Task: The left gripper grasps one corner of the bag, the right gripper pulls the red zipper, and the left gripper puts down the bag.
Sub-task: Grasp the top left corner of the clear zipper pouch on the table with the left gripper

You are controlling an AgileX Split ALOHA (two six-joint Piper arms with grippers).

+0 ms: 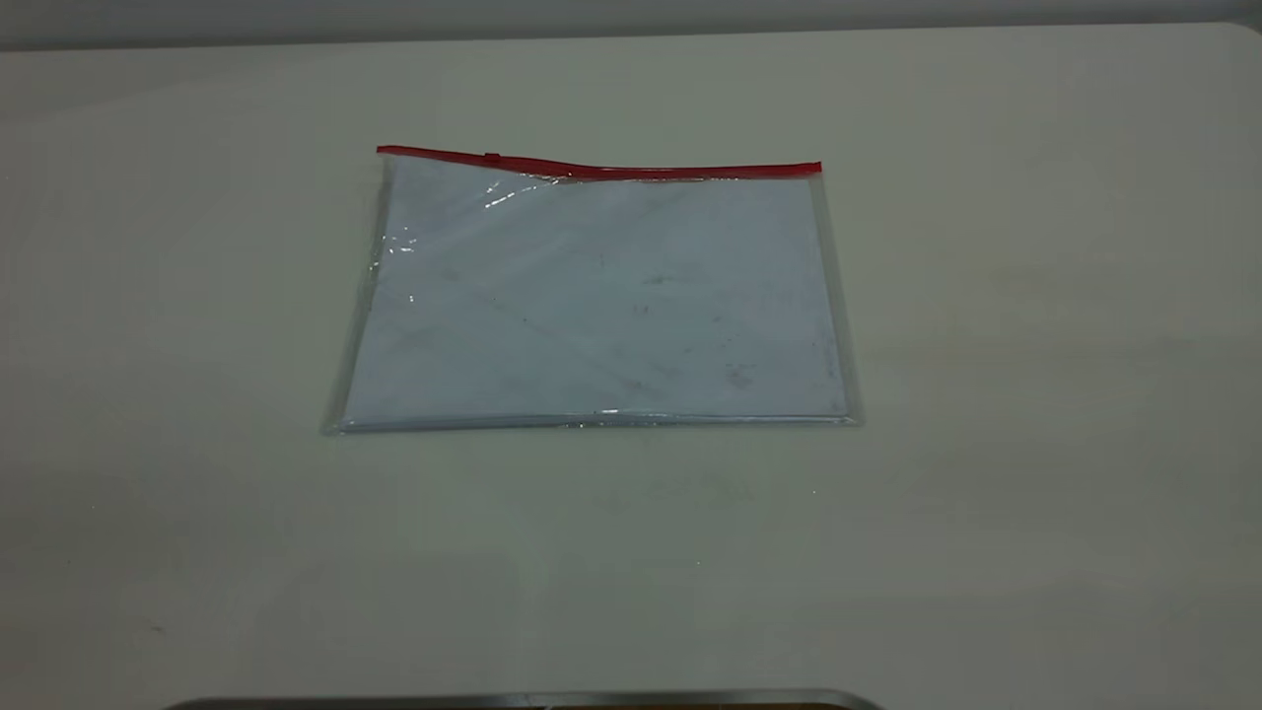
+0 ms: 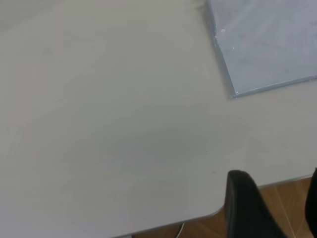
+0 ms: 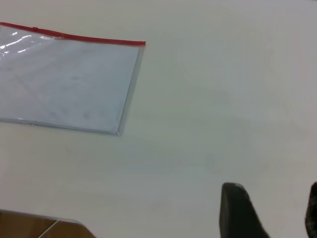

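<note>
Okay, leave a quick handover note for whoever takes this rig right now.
Left claw: open, empty, near the table edge, well short of the bag.
Right claw: open, empty, off to the bag's other side.
Bag lies flat mid-table, red zipper along its far edge, slider nearer the left end.
Done: nothing; bag untouched.
Left: left claw grasps a corner, right claw pulls the zipper, left claw puts the bag down.
</note>
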